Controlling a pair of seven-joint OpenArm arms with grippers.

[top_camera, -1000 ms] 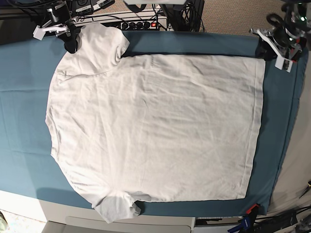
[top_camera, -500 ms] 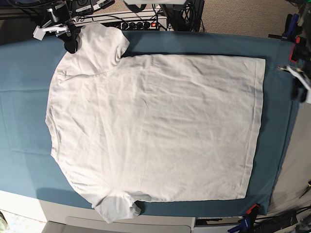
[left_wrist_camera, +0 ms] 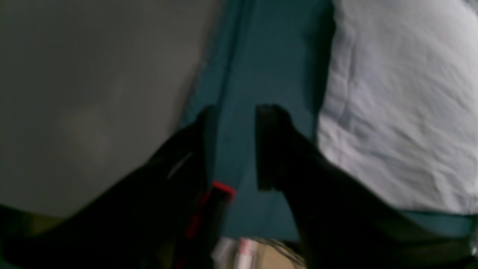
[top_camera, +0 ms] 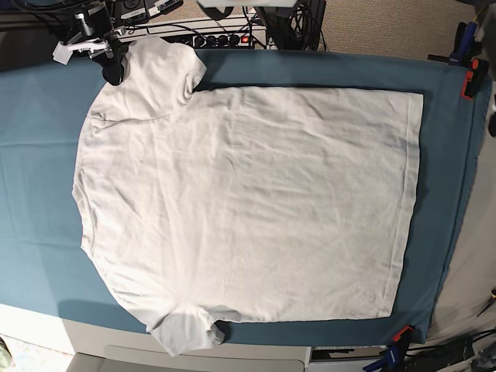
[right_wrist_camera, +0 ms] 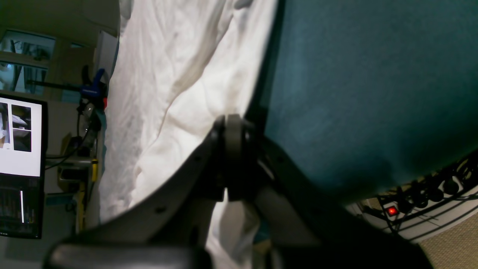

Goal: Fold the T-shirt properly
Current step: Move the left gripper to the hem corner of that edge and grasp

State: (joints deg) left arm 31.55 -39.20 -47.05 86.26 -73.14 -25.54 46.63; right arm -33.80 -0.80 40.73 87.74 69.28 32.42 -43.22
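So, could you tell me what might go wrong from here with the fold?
1. The right tool is shut on the T-shirt at one sleeve only; lifting from there could bunch or skew the cloth.
2. The left tool is open over the teal cloth, apart from the shirt's hem, and might pinch that cloth instead.
3. The lower sleeve hangs over the front table edge and could drag.

**A robot test room, most likely a lab**

A teal cloth (top_camera: 46, 155) covers the work table and is fixed by clamps (top_camera: 400, 335) at its near right corner. Beyond the far edge lie a power strip (top_camera: 221, 39) and cables. A monitor (right_wrist_camera: 20, 168) stands nearby.
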